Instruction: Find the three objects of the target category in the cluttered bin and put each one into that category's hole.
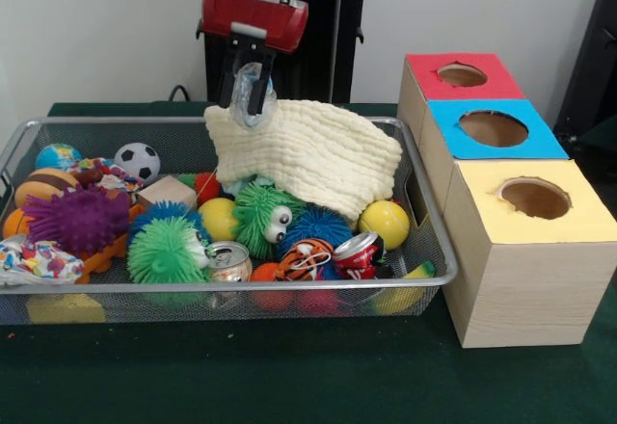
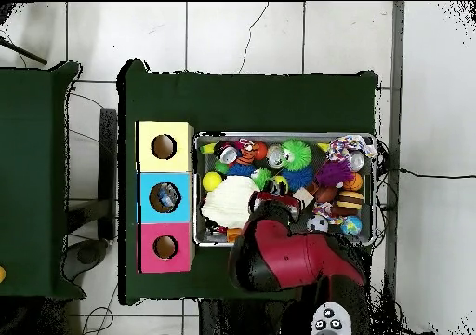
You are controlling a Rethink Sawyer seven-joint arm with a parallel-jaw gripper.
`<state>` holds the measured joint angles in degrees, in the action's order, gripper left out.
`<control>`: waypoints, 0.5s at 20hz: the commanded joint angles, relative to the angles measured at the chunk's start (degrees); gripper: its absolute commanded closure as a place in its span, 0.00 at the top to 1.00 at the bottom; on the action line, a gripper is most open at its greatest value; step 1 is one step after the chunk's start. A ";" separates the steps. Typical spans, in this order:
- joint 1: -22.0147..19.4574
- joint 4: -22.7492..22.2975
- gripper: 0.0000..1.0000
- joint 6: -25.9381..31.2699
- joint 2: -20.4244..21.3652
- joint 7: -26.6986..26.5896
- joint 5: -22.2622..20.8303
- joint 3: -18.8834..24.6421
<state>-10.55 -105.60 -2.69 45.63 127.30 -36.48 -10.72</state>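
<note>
- The bin (image 1: 424, 169), a wide silver wire-mesh basket, sits on the dark green table (image 1: 289, 376) just beside a row of three boxes; in the overhead view the bin (image 2: 376, 192) lies right of the boxes.
- A cream knitted cloth (image 1: 308, 159) is draped over the toys at the bin's far side; from above the cloth (image 2: 223, 206) shows at the bin's box-side end.
- The gripper (image 1: 249, 96) hangs over the bin's far rim, its fingers closed on a clear plastic bag by the edge of the cloth.
- Under and around the cloth: a green fuzzy ball with googly eyes (image 1: 265, 214), a blue fuzzy ball (image 1: 318, 224), a yellow ball (image 1: 385, 222).
- Near the front wall: a second green fuzzy ball (image 1: 166, 251), a silver can (image 1: 228, 261), a tiger-striped toy (image 1: 306, 258), a crushed red can (image 1: 358, 251).
- At the far end from the boxes: a purple spiky ball (image 1: 77, 220), a small soccer ball (image 1: 137, 161), a wooden block (image 1: 166, 193).
- The boxes each have a round hole on top: red-topped box (image 1: 461, 77) farthest, blue-topped box (image 1: 494, 128) in the middle, yellow-topped box (image 1: 532, 202) nearest.
- From above, the red arm (image 2: 293, 257) reaches over the bin's near edge.
</note>
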 commanded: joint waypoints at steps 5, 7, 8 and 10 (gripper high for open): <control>5.29 -4.67 0.00 10.72 3.24 6.49 6.36 -3.30; 6.95 -5.24 0.00 12.64 4.43 7.05 7.86 -4.14; 7.84 -5.40 0.00 13.52 4.89 7.34 8.55 -4.66; 9.51 -5.45 0.00 15.22 5.45 7.59 9.66 -5.62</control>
<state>-3.55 -105.95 3.01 48.79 127.30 -30.92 -15.20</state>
